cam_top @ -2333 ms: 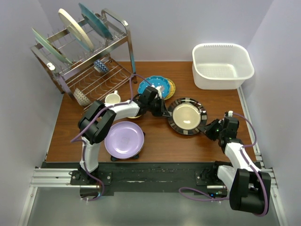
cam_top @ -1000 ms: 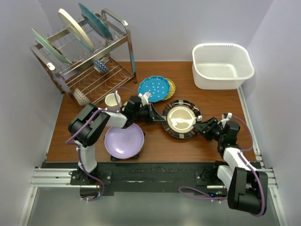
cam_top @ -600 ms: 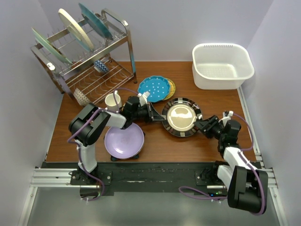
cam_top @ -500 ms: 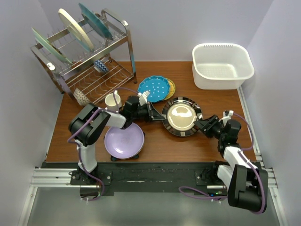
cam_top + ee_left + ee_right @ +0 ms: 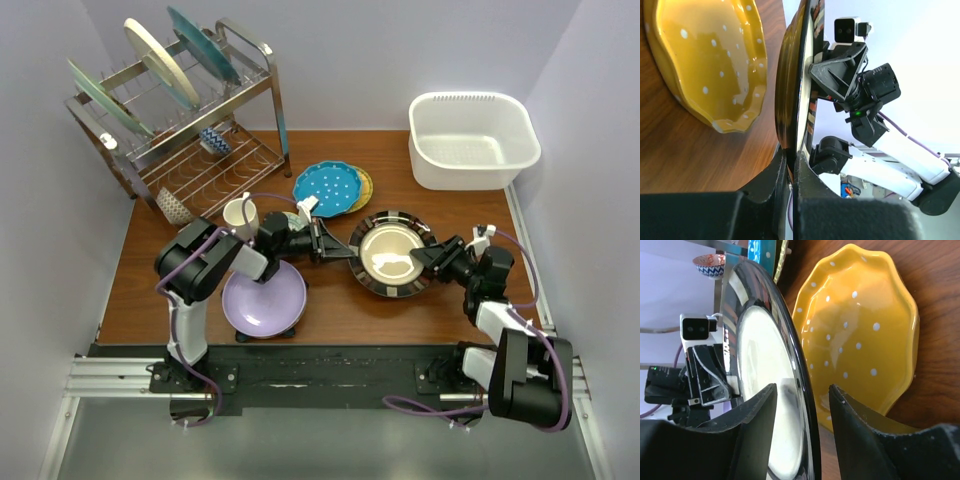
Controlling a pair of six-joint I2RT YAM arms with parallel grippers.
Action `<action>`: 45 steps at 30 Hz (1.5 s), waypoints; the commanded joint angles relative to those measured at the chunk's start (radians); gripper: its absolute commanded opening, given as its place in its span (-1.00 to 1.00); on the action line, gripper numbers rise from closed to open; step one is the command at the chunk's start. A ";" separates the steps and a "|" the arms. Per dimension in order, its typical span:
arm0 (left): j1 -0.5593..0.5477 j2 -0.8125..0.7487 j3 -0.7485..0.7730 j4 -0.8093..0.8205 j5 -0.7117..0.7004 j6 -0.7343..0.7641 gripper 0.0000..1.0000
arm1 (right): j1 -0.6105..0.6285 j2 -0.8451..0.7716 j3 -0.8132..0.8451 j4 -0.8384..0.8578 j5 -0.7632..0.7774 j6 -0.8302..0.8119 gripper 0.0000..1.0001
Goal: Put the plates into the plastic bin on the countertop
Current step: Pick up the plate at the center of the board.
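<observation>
- Beige round plate with a dark striped rim (image 5: 392, 250): it is seen near the middle of the reddish-brown wood-grain counter (image 5: 340, 318), between the two arms and well apart from the bin. It is lifted clear of the counter.
- Left arm (image 5: 252, 260): it is stretched rightward across the counter. The left jaws are pressed together on the left rim of the beige plate. In the left wrist view that rim (image 5: 796, 75) is shown edge-on, pinched between the two dark fingers (image 5: 771, 175).
- Right arm (image 5: 490, 278): it is reached leftward to the plate's right rim. The right jaws are spread, with one finger (image 5: 757, 420) over the plate's face and the other beyond its edge. A gap is seen on each side of the rim (image 5: 807, 405).
- White rounded-rectangular plastic bin with a slotted rim (image 5: 470, 178): it is set at the far right corner of the counter, and no plate is seen in it.
- Orange dotted scalloped plate (image 5: 860, 335): it is laid flat on the counter beneath the beige plate, apart from a blue dotted scalloped plate (image 5: 326, 187).
- Lavender round plate (image 5: 262, 295): it is placed near the front edge, beside the left arm.
- Metal wire dish rack (image 5: 215, 165): it is stood at the far left, with three plates held tilted in its upper tier.
</observation>
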 commanded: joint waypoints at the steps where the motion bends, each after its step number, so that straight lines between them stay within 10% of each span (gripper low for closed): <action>1: -0.003 -0.085 0.039 0.129 0.073 0.031 -1.00 | -0.001 0.036 0.003 0.166 -0.058 0.050 -0.07; 28: 0.040 -0.155 0.111 -0.341 -0.007 0.345 -1.00 | -0.004 -0.065 0.000 -0.061 -0.310 -0.105 -0.37; 35: 0.040 -0.164 0.157 -0.444 -0.039 0.406 -1.00 | -0.004 -0.074 0.007 -0.095 -0.310 -0.124 -1.00; 40: 0.043 -0.178 0.169 -0.462 -0.053 0.417 -1.00 | -0.004 -0.079 0.003 -0.081 -0.319 -0.118 -1.00; 44: 0.043 -0.205 0.186 -0.533 -0.089 0.464 -0.74 | -0.004 -0.084 0.001 -0.073 -0.322 -0.111 -1.00; 45: 0.045 -0.220 0.191 -0.556 -0.106 0.475 -0.42 | -0.004 -0.087 0.001 -0.072 -0.323 -0.110 -1.00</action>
